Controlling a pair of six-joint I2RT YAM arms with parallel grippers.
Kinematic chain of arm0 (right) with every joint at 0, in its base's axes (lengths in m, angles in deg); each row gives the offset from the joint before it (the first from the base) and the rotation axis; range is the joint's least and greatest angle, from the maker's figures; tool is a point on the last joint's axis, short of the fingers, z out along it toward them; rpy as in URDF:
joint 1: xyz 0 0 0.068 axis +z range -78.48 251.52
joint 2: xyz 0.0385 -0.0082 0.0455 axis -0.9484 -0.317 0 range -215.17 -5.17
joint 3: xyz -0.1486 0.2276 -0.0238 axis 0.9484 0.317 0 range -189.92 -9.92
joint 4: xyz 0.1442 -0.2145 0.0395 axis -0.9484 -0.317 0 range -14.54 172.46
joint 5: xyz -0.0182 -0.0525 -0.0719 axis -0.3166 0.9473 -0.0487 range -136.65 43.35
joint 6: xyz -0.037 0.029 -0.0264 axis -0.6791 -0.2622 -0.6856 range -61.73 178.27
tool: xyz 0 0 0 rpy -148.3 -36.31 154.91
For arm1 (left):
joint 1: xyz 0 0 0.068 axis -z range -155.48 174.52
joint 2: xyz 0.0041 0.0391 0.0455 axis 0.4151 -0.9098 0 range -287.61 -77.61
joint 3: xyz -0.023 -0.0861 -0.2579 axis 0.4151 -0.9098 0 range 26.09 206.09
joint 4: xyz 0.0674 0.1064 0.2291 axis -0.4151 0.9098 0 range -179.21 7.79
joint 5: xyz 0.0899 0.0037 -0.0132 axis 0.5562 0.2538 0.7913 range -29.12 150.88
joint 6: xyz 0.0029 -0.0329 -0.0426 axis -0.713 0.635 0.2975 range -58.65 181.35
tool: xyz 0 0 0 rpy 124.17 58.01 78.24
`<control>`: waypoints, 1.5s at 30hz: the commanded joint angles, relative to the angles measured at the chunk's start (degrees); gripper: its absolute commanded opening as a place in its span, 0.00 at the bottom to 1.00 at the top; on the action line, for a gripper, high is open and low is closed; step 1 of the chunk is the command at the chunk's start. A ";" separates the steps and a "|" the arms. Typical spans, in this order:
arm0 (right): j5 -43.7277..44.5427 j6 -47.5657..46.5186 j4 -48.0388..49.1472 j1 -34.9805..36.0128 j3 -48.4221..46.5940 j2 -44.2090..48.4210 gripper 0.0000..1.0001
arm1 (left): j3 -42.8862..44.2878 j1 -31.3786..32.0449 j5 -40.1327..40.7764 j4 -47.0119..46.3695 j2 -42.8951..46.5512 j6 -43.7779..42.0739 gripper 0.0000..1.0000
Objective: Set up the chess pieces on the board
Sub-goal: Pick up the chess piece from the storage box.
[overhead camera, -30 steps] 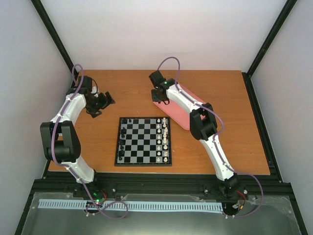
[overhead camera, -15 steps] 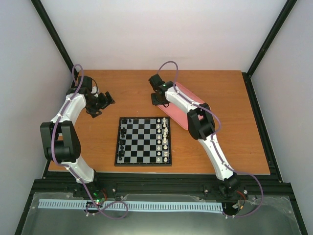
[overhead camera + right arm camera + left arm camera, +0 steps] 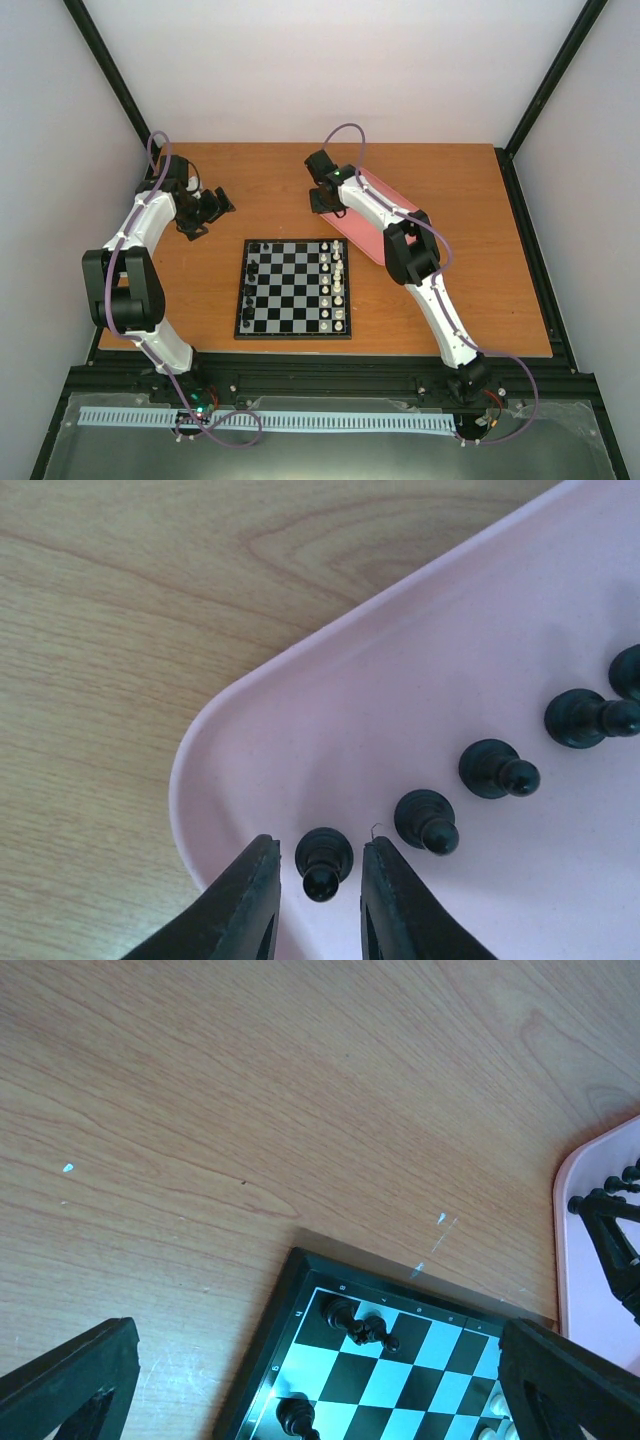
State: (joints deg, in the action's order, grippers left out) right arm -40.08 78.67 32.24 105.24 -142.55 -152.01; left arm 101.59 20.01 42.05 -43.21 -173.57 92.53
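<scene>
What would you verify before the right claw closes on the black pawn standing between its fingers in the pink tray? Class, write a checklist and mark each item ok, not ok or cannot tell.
1. The pawn sits centred within the right claw: ok.
2. The fingers grip the pawn: not ok, slim gaps show on both sides.
3. The neighbouring pawn is clear of the claw: ok, apart.
4. The pawn stands upright on the pink tray: ok.
5. The left claw is open and away from the tray: ok.
6. A target square on the board is settled: cannot tell.
</scene>
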 commanded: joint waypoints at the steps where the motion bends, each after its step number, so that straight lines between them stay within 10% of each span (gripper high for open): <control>1: -0.74 -0.01 0.69 -0.33 -2.01 -0.14 0.27 | 2.27 -0.45 0.02 0.51 -0.28 -1.55 1.00; 28: 1.08 -1.05 -1.16 -0.49 -2.80 -0.07 0.03 | 1.31 -0.46 -0.92 0.34 0.37 -1.47 1.00; 45: 1.19 -4.54 -0.57 6.82 6.25 17.51 0.03 | 0.41 -0.43 -0.35 -0.25 1.67 -1.46 1.00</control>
State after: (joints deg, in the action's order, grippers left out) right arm -38.51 75.07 32.11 108.62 -136.98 -138.83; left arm 101.59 20.01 41.59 -43.17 -173.42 92.50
